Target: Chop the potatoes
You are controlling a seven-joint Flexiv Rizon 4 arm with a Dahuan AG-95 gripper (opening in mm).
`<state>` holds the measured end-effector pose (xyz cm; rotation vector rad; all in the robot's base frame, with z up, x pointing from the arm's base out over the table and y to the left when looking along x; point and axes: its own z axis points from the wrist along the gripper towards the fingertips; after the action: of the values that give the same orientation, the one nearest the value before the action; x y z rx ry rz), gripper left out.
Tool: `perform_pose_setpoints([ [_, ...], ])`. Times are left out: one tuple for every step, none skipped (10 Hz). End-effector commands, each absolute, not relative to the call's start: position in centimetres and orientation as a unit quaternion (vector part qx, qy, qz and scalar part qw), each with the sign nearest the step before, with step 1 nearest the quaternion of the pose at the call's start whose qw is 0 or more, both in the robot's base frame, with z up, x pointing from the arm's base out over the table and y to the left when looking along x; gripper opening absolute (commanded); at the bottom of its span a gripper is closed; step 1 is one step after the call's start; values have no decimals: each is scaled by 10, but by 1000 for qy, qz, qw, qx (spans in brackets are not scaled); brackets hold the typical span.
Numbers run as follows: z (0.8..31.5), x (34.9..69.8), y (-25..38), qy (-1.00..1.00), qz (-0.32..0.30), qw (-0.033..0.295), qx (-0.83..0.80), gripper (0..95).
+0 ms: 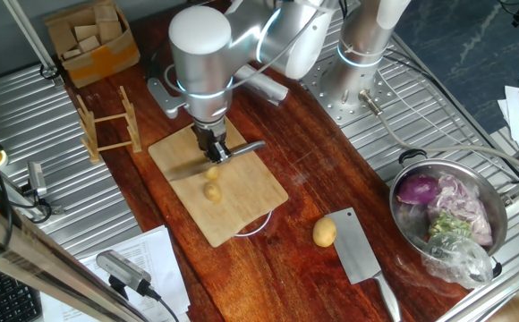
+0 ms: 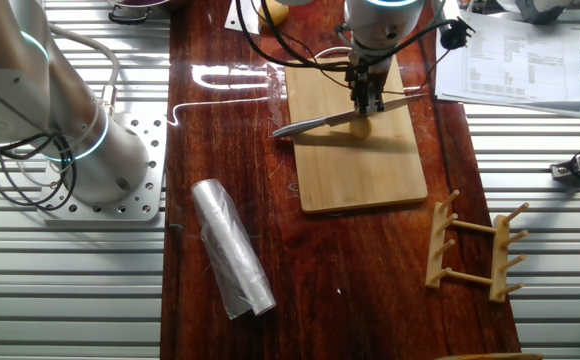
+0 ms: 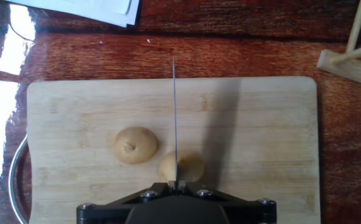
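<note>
**Blade Met Potato on the Board**

The gripper (image 1: 213, 150) was clamped on a knife (image 1: 216, 159), its fingers closed tight on the blade ahead of the handle while the blade stretched level across a wooden board (image 1: 242, 210). In the hand view the knife (image 3: 175, 118) appeared edge-on as a thin line running up the middle of the board (image 3: 261, 137). Two potatoes lay on the near half of that board, just beside each other. One potato (image 3: 134, 145) sat whole a little left of the blade. The other potato (image 3: 182, 167) lay directly under the edge, with the blade crossing its middle; whether the edge had bitten into it could not be told.

From one fixed view, the pair showed as small yellow rounds, one (image 1: 212, 175) just below the gripper and one (image 1: 212, 192) beyond it toward the board's centre. The other fixed view showed the gripper (image 2: 365, 95) over the board (image 2: 360, 170), the knife (image 2: 340, 119) slanting across it and only one potato (image 2: 361, 126) peeking from beneath the blade.

Well apart on the dark table (image 1: 295, 179), a larger potato (image 1: 324, 233) rested just beside a cleaver (image 1: 360, 255). A steel bowl (image 1: 403, 192) held purple onion (image 1: 418, 190). A wooden rack (image 1: 107, 125) stood near the board's far corner.
</note>
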<state>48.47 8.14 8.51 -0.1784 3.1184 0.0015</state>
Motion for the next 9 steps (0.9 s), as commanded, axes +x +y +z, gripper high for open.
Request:
perform_pose_setpoints([
  [92, 484, 83, 998, 3, 2, -56, 0],
  [95, 483, 83, 998, 4, -4, -56, 0],
  [97, 483, 83, 998, 6, -8, -56, 0],
  [98, 483, 83, 998, 6, -12, -57, 0],
  [98, 483, 82, 998, 7, -13, -58, 0],
  [94, 486, 81, 998, 8, -12, -59, 0],
  [88, 490, 79, 998, 8, -10, -61, 0],
  [82, 494, 78, 998, 7, -5, -63, 0],
  [79, 496, 78, 998, 7, -2, -64, 0],
])
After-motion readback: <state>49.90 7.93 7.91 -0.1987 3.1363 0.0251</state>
